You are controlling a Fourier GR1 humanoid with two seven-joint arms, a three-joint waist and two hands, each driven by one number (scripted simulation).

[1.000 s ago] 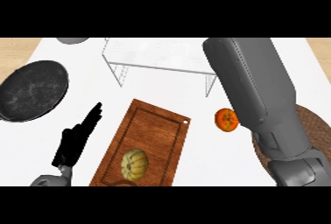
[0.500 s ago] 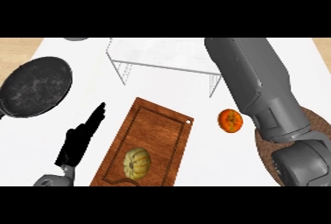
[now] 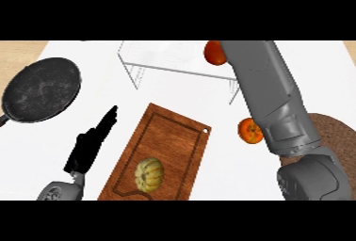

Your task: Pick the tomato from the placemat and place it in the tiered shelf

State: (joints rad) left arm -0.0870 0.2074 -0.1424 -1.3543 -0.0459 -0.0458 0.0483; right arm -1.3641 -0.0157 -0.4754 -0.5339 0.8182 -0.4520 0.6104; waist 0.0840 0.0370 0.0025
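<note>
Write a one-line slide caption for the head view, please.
Right forearm reaches over the tiered shelf; left robot hand rests open beside the cutting board.

One head view looks steeply down (close) at the counter.
</note>
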